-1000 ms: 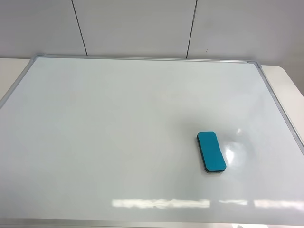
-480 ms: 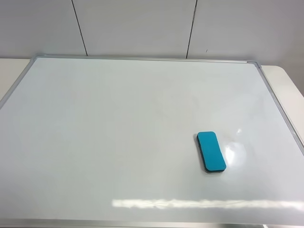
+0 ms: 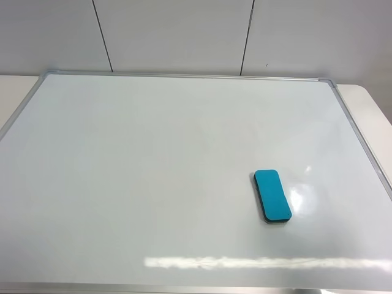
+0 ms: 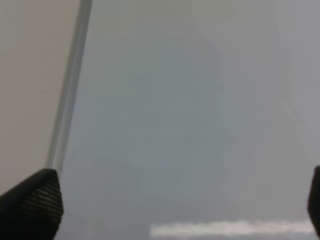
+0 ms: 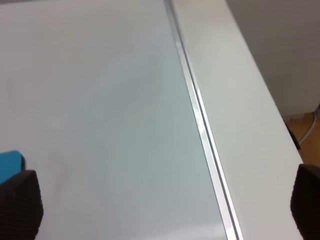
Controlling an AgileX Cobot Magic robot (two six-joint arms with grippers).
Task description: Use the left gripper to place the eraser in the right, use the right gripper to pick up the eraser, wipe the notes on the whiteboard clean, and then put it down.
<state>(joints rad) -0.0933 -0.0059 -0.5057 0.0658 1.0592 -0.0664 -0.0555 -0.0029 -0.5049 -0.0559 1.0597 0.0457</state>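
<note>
The whiteboard (image 3: 153,171) fills most of the exterior high view, white and glossy inside a thin silver frame. On its right half lies the teal eraser (image 3: 272,195), flat and untouched, its long side running roughly front to back. The notes do not show in any view. Neither arm appears in the exterior high view. My left gripper (image 4: 172,210) is open over bare whiteboard (image 4: 175,100), near a frame edge. My right gripper (image 5: 162,207) is open too, hovering over the whiteboard (image 5: 100,100) beside its frame. A corner of the eraser (image 5: 10,161) peeks past one fingertip (image 5: 17,205).
A pale table (image 3: 373,104) extends beyond the board's frame on the right and the table (image 3: 12,92) also shows on the left. A grey panelled wall (image 3: 184,33) stands behind. Floor shows past the table's edge (image 5: 280,60). Glare streaks (image 3: 257,262) lie along the board's front.
The eraser has stayed where it was. Only the glare streak along the board's front has changed, from broken to one band.
</note>
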